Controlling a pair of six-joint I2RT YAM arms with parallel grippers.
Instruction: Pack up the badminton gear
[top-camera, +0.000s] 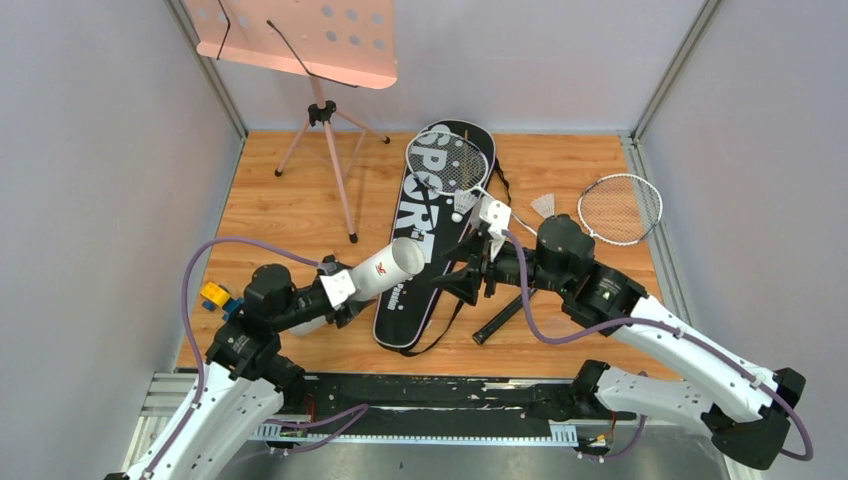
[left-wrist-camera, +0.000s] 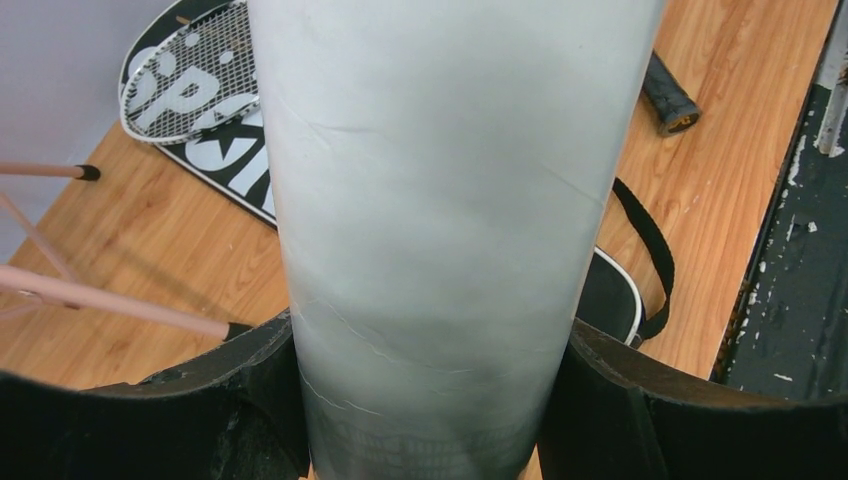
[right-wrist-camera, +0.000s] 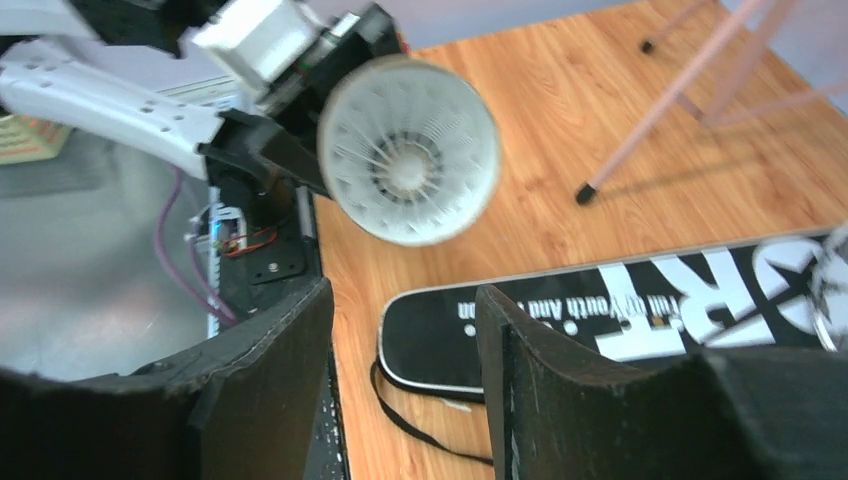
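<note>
Top external: tube (top-camera: 385, 268), tilted over bag (top-camera: 415, 210) on worktop (top-camera: 260, 220), clamped in left fingers (left-wrist-camera: 200, 400); racket (top-camera: 447, 162) lies on bag. Right wrist: shuttlecock (right-wrist-camera: 407, 165) inside tube mouth; right fingers (right-wrist-camera: 270, 380) parted, empty

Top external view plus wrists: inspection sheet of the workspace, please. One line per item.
Surface: wooden tabletop, no spill seen.
Job's things: SPORT bag flat; first racket head on it; second racket at right, off the bag; loose shuttlecock between them; white tube with another shuttlecock inside its mouth.
Clutter: pink music stand back left; yellow and blue toy by the left arm.
Grippers: left gripper shut on the tube; right gripper open, empty, facing the tube mouth.
Cables: purple cables loop off both arms, none snagged.
Surroundings: grey walls.
</note>
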